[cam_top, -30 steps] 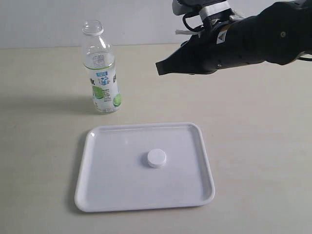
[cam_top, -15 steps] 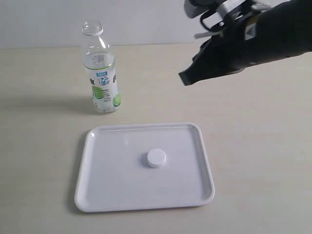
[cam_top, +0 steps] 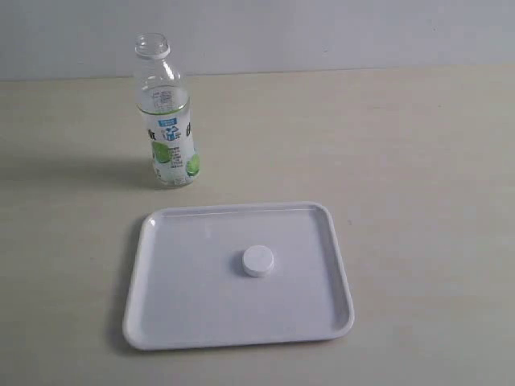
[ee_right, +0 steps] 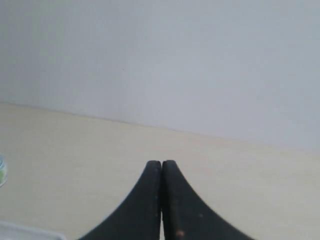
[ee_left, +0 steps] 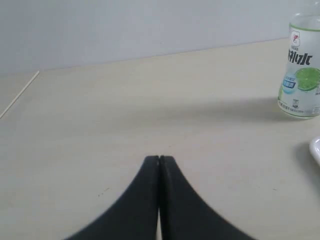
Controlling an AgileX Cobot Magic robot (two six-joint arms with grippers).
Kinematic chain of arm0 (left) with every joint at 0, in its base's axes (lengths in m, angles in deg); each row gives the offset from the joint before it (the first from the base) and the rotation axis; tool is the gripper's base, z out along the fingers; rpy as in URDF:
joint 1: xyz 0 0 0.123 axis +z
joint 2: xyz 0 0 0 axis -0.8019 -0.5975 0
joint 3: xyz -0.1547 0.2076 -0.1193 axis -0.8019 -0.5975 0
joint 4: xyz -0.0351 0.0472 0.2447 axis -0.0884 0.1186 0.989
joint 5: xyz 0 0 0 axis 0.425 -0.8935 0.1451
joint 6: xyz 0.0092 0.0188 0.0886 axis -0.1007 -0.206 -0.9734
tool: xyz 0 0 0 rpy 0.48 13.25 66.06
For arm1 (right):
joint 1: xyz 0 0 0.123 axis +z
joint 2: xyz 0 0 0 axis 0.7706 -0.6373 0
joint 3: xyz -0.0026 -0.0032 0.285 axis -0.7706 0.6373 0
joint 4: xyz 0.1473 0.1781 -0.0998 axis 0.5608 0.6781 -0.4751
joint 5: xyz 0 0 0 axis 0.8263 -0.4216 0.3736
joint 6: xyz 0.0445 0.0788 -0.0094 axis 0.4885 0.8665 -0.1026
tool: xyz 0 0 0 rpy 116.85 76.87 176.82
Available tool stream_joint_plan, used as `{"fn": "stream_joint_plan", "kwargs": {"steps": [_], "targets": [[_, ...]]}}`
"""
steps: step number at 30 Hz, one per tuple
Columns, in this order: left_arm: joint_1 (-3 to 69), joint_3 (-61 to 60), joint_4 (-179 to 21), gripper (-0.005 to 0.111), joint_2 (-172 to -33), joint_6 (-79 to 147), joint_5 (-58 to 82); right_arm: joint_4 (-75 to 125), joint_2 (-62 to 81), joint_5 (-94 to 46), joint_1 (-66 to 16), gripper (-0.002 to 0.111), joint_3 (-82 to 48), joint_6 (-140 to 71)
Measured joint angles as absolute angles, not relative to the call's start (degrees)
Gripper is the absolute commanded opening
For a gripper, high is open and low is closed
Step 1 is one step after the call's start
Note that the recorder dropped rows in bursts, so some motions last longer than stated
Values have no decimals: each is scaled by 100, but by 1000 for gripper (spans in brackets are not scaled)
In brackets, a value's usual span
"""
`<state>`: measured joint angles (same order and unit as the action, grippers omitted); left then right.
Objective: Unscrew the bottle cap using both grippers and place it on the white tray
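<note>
The bottle cap [cam_top: 258, 260] lies flat in the middle of the white tray [cam_top: 161, 322] in the exterior view. The bottle [cam_top: 166, 121] stands upright and uncapped behind the tray's left corner. Neither arm shows in the exterior view. In the left wrist view my left gripper [ee_left: 159, 159] is shut on nothing, low over bare table, with the bottle [ee_left: 301, 70] and a sliver of the tray [ee_left: 316, 148] at the picture's edge. My right gripper [ee_right: 161, 163] is shut and empty too, facing the wall.
The beige table [cam_top: 418, 161] meets a pale wall [cam_top: 322, 32] at the back. A thin seam line [ee_left: 20, 94] crosses the table in the left wrist view.
The right arm, which hung over the table behind the tray, has drawn back up and to the right and left the exterior view. Cap, tray and bottle have not moved.
</note>
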<state>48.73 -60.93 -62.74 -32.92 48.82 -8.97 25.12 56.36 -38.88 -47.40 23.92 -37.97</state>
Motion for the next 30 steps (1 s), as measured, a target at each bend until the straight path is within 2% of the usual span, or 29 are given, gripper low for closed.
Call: {"fn": "stream_joint_plan", "kwargs": {"steps": [14,30], "targets": [[4873,-6093,-6274,0,-3292,4882,-897,2628,8078,-3817,-5825,0,4265,-3797],[4873,-6093,-6274,0,-3292,4882,-916,3106,8102,-4071,-5839,0,4773,-3433]]}}
